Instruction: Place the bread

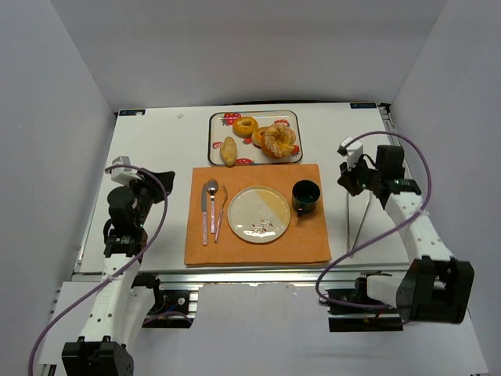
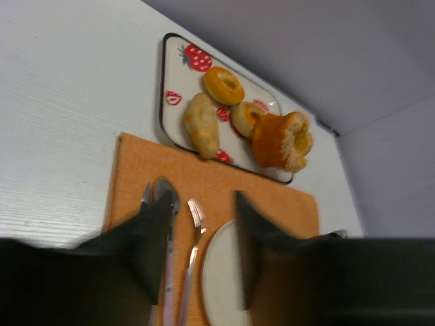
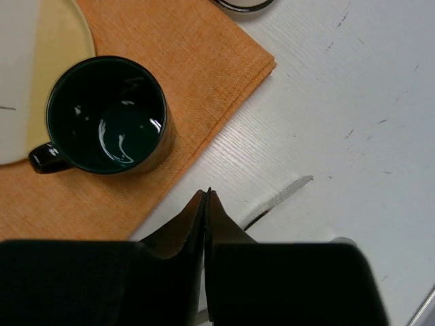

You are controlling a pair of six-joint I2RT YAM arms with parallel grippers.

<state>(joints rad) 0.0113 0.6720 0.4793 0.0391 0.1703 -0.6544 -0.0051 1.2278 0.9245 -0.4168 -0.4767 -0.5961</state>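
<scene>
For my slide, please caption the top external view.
Bread on the strawberry tray, plate on the orange placemat, left gripper and right gripper away at the sides.

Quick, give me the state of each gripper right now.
Left gripper: jaws open, nothing between them.
Right gripper: jaws shut together, holding nothing.

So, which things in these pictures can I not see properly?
- Left wrist: plate partly hidden by the left gripper, cut off at the bottom edge.
- Right wrist: tray cut off at the top edge; only a corner shows.
- Top: one donut partly hidden behind the bread.
</scene>
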